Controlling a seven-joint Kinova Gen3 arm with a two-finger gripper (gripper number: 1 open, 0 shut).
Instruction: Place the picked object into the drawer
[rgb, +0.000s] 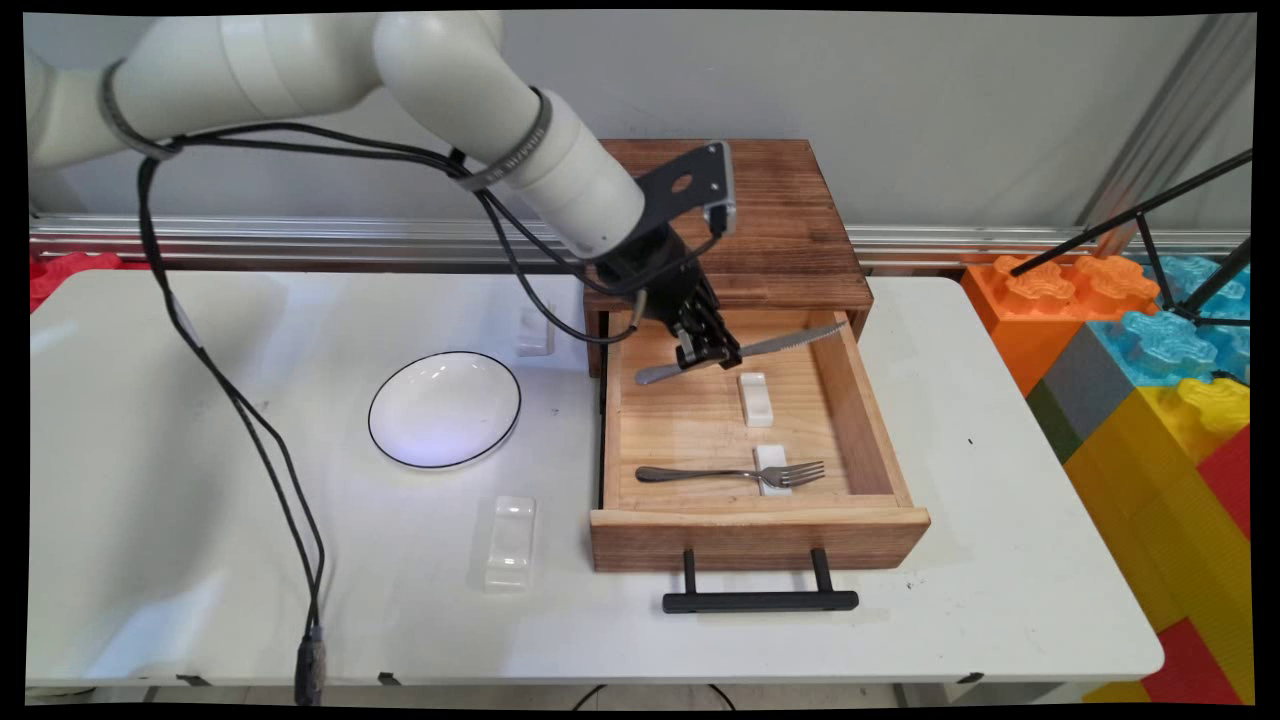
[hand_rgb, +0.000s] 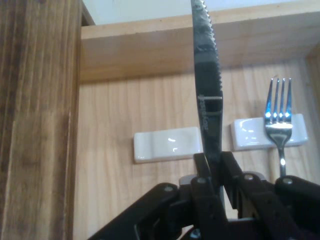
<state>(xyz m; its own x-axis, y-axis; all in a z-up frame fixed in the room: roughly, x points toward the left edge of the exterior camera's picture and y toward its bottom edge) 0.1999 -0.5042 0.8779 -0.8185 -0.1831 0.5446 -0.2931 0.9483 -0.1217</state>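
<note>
Gripping a serrated knife (rgb: 745, 349) mid-length, the tool (rgb: 705, 350) holds it above the open drawer (rgb: 860, 420). One white rest (rgb: 756, 398) lies bare below; the fork (rgb: 735, 473) already lies across the other rest (rgb: 772, 470).

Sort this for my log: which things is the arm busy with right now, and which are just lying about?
In use: tool shut on the knife, held above the open drawer; bare white rest beneath it.

Lying about: fork on the other rest in the drawer; bowl and two more rests on the table.
</note>
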